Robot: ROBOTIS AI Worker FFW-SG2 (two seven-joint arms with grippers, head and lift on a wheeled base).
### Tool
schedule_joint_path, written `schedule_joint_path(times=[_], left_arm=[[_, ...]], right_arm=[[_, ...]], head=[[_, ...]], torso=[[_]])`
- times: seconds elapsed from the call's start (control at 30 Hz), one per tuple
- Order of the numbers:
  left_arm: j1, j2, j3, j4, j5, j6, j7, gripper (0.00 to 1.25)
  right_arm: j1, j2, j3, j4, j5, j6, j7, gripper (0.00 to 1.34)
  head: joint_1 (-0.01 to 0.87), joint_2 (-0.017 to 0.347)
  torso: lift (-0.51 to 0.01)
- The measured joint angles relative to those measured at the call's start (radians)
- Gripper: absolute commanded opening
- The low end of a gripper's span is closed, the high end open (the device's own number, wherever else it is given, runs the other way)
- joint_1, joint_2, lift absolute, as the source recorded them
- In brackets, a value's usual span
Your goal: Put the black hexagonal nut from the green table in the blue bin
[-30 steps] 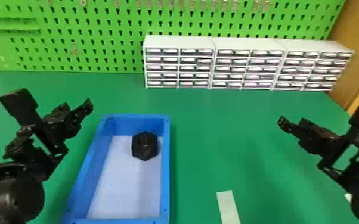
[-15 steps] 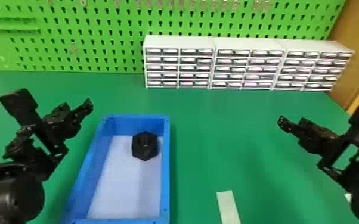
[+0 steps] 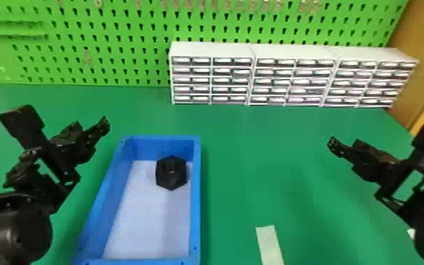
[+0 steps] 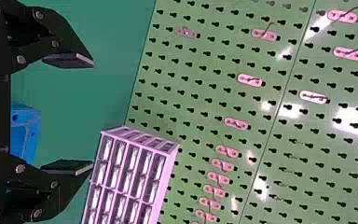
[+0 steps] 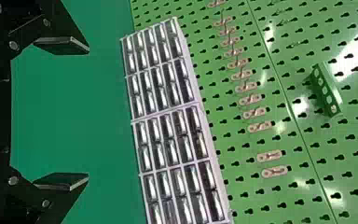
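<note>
In blue bin (image 3: pixel 195 197), black hexagonal nut (image 3: pixel 171 172), apart from all fingers (image 3: pixel 101 126)

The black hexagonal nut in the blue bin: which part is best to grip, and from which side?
I would come from above and pinch the nut on its left and right flat sides, as the head view shows them; corners point near and far. The right finger may need care, because the right wall of the blue bin is close.
</note>
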Motion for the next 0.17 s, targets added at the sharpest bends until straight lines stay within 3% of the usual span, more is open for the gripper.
schedule_joint_path(times=[0.17], left_arm=[[0.000,0.000,0.000,0.000,0.000,0.000,0.000,0.77]], right_arm=[[0.000,0.000,0.000,0.000,0.000,0.000,0.000,1.02]], head=[[0.691,0.009]], torso=[[-0.097]])
